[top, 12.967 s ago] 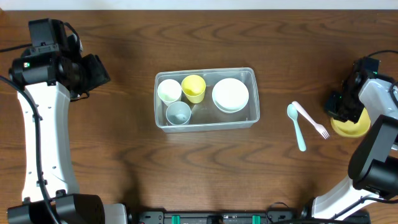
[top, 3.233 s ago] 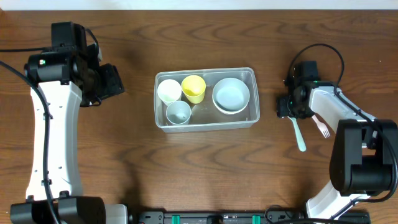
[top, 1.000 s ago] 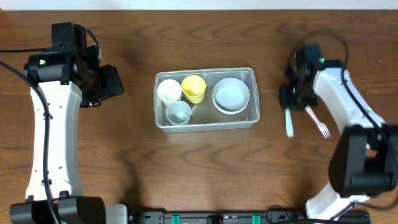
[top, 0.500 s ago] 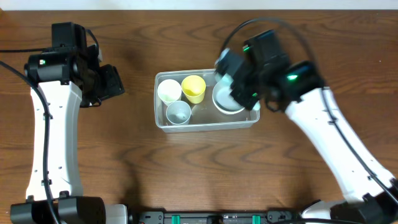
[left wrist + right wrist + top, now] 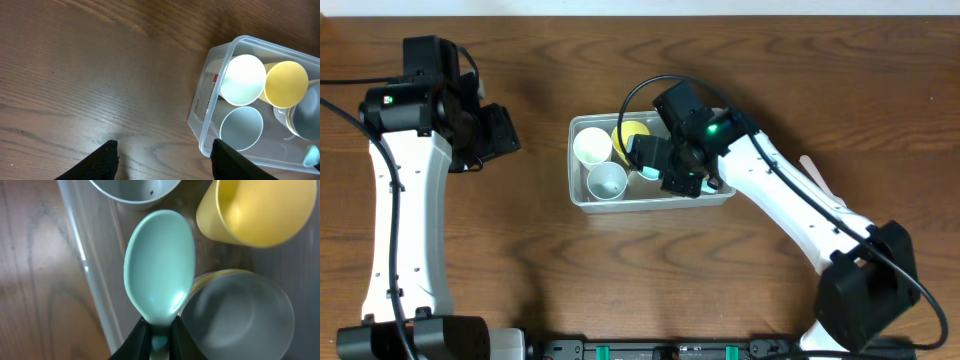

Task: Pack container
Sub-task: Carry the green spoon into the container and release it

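Note:
The container [image 5: 573, 165] is a clear rectangular tub at the table's middle. It holds a white cup [image 5: 591, 146], a yellow cup [image 5: 631, 135], a pale blue cup [image 5: 607, 181] and a pale bowl [image 5: 240, 315]. My right gripper [image 5: 665, 165] hangs over the tub's middle, shut on the neck of a teal spoon [image 5: 160, 282]. The spoon's bowl points left toward the cups, just inside the tub's front wall [image 5: 95, 275]. My left gripper [image 5: 167, 165] stands open above bare wood left of the container [image 5: 210, 100], nothing between its fingers.
A pink fork [image 5: 817, 172] lies on the table to the right of the tub, partly under my right arm. The left arm's body [image 5: 395, 200] runs down the left side of the table.
My right arm has carried the spoon leftward, from the table right of the tub to over its middle by the cups. The left arm has stayed still.

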`<state>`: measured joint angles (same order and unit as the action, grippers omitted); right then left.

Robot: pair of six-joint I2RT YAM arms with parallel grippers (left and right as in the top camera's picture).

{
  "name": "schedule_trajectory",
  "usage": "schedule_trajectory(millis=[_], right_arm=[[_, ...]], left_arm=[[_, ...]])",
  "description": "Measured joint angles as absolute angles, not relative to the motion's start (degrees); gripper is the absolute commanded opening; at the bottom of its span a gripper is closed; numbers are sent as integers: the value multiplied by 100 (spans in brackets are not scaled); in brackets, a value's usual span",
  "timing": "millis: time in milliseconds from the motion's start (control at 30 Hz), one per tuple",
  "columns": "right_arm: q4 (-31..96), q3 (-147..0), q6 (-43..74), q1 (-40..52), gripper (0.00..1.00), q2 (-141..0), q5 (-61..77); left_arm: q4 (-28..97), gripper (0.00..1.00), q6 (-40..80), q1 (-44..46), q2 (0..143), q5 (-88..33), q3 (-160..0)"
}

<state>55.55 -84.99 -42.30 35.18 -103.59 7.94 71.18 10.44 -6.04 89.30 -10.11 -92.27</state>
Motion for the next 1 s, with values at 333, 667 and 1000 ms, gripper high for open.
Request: schedule_trajectory(millis=[333, 667, 1000], right_arm=[[5498, -8499, -4471, 3518, 46, -10497, 786], [5120, -8517, -3312, 3500, 49, -10488, 607], [5553, -8997, -1022, 1719, 65, -9212, -366]], left_arm=[[7116, 60, 1044, -604, 8930, -1009, -9227], [7116, 61, 1044, -604, 8930, -1009, -9227], [7116, 61, 1044, -604, 8930, -1011, -9227]])
